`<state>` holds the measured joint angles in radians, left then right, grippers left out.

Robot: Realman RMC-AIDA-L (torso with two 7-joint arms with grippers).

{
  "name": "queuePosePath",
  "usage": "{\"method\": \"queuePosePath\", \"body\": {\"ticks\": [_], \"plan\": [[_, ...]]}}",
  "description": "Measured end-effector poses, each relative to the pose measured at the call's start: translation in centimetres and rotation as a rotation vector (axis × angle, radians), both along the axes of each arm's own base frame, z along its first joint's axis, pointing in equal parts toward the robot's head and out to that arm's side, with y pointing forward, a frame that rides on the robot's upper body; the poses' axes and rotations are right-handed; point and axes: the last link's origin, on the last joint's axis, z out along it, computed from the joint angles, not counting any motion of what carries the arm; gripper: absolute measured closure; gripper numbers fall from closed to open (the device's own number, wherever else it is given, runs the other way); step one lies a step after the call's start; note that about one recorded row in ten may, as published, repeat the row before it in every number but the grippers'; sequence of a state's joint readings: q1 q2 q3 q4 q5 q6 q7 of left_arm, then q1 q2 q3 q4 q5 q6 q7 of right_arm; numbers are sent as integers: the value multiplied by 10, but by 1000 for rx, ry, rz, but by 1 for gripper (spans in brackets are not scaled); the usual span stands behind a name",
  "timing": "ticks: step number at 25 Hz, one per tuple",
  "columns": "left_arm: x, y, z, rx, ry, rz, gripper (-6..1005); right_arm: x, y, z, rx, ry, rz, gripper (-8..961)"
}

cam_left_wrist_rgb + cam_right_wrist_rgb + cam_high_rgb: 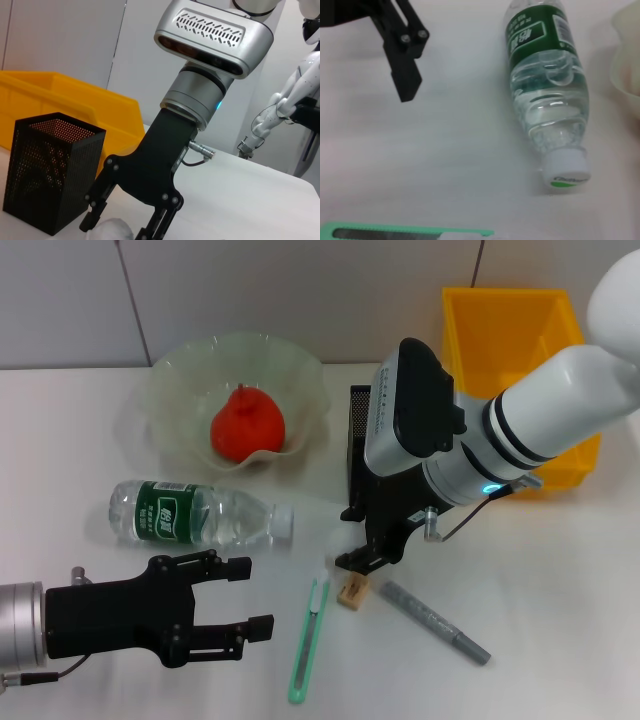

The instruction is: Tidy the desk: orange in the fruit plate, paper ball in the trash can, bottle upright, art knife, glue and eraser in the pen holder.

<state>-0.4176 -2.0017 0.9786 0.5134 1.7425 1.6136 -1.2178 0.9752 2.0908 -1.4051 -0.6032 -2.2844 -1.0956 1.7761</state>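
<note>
The orange (pixel 247 426) lies in the ruffled glass fruit plate (pixel 300 375). On its side in front of the plate lies the bottle (pixel 195 514) (pixel 547 95), cap toward the middle of the table. My right gripper (pixel 345 538) (pixel 120 225) points down beside the black mesh pen holder (pixel 358 445) (pixel 47 172), open, its fingers straddling the white paper ball (pixel 114 229). The green art knife (pixel 310 640) (pixel 405 233), tan eraser (pixel 352 590) and grey glue stick (pixel 435 622) lie just in front of it. Low at the near left, my left gripper (pixel 255 598) is open and empty, below the bottle.
The yellow bin serving as trash can (pixel 520 335) (pixel 75 100) stands at the back right, behind the right arm. A wall runs along the table's far edge. In the right wrist view one finger (pixel 405 75) of the left gripper shows beside the bottle.
</note>
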Motion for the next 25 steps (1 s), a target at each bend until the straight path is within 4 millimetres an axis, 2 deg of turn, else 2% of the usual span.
{"method": "queuePosePath", "body": {"ticks": [1,5,9,11,14,18,19,20,21,23,24,25], "plan": [[0,0,0,0,0,0,190,0,0,0,2,1,-1,151],[0,0,0,0,0,-2,190,-3,0,4,3,27,-19,282],[0,0,0,1,0,-2,190,-19,-2,22,-6,84,-44,412],[0,1,0,1,1,-2,190,-28,-3,39,-8,120,-81,476],[1,1,1,0,1,-2,191,-46,-2,79,12,186,-156,478],[2,3,0,-1,0,-3,191,-56,6,131,124,280,-225,480],[2,3,0,-2,0,-3,191,-54,11,152,215,301,-248,480],[2,3,0,-4,-1,-2,191,-50,16,162,273,310,-261,479],[3,3,0,-4,-1,-2,191,-50,16,162,273,310,-261,479],[3,4,0,-4,-1,-2,191,-40,24,177,378,311,-283,479],[3,4,0,-3,0,-2,191,-27,35,188,492,290,-311,479],[3,4,0,-3,0,-2,191,-27,35,188,492,290,-311,479]]}}
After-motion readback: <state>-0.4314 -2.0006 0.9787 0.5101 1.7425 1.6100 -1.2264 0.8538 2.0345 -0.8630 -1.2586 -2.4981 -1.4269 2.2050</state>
